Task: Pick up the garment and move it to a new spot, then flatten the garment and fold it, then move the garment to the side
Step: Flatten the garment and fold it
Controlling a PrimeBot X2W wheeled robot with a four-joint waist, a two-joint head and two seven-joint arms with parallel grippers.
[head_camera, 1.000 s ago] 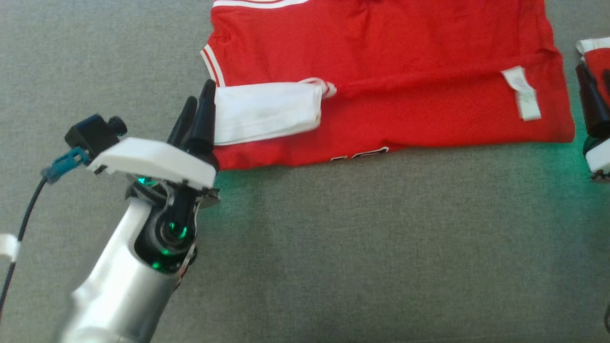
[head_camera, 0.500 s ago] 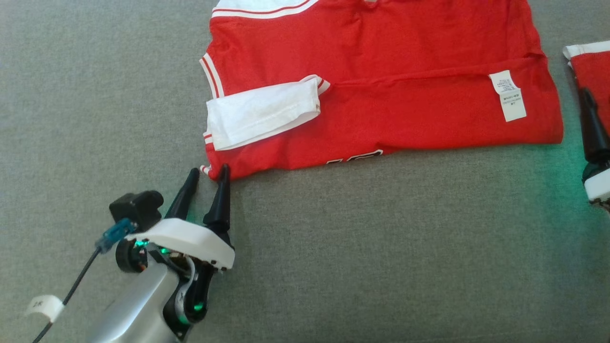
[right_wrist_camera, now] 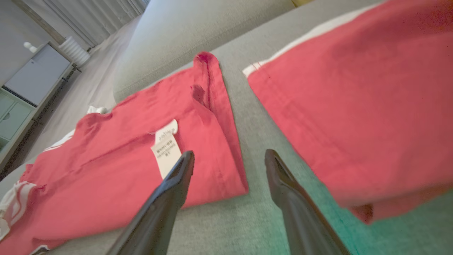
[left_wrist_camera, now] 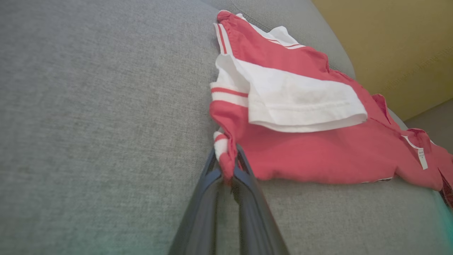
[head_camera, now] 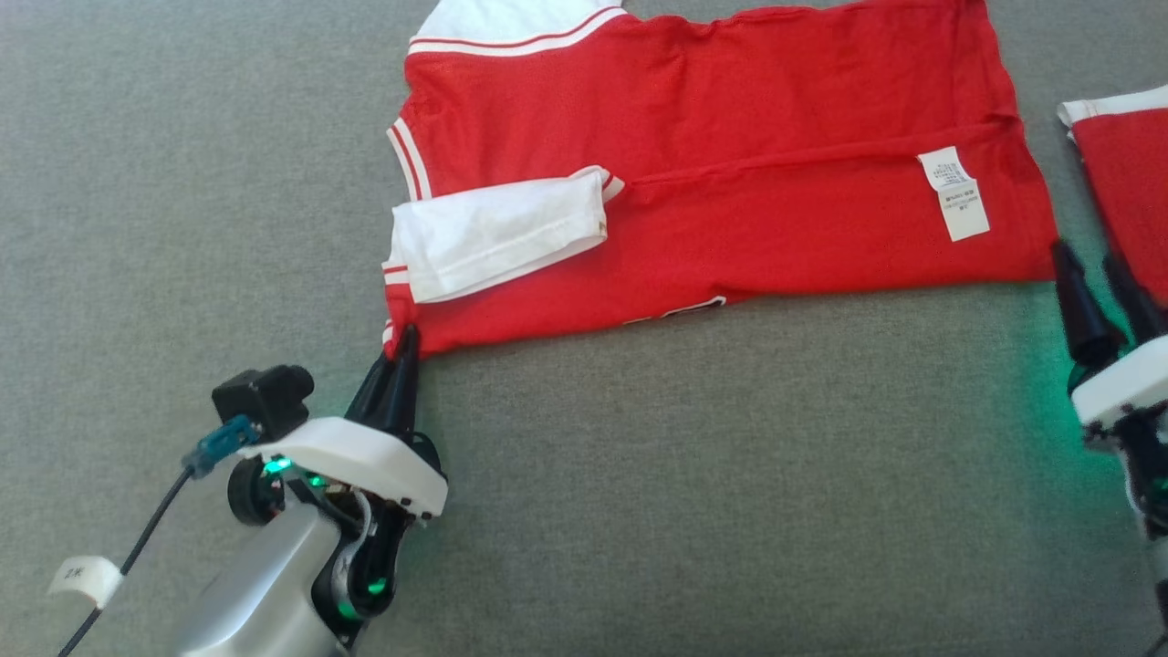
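Couch point(head_camera: 639, 474): lying grey and bare along the near side, carrying everything.
Left gripper point(head_camera: 403, 339): sitting near left, now pinching the shirt's point(head_camera: 730, 201) near-left corner. Standing wide just beside that corner half a second ago, so only just clamping down. Striped cuff trim bunching in the pinch in the left wrist view.
Right gripper point(head_camera: 1086, 260): hovering near right at the shirt's near-right corner, jaws gaping wide after standing narrower a second ago. Straddling the corner and the grey gap beside it, gripping nothing yet.
Near edge: running left to right between the two grippers, lying flat. One end being held and the other waiting, so probably needing the right jaws closing before any lifting of this edge for the next fold.
Sleeve point(head_camera: 497, 233): resting white and folded on the red, just beyond the left pinch.
Tag point(head_camera: 952, 193): lying on the red at right, just beyond the right gripper.
Far trim point(head_camera: 511, 27): showing white with red stripes at the far left.
Other cloth point(head_camera: 1127, 173): lying red at the far right, apart from the shirt across a strip of couch.
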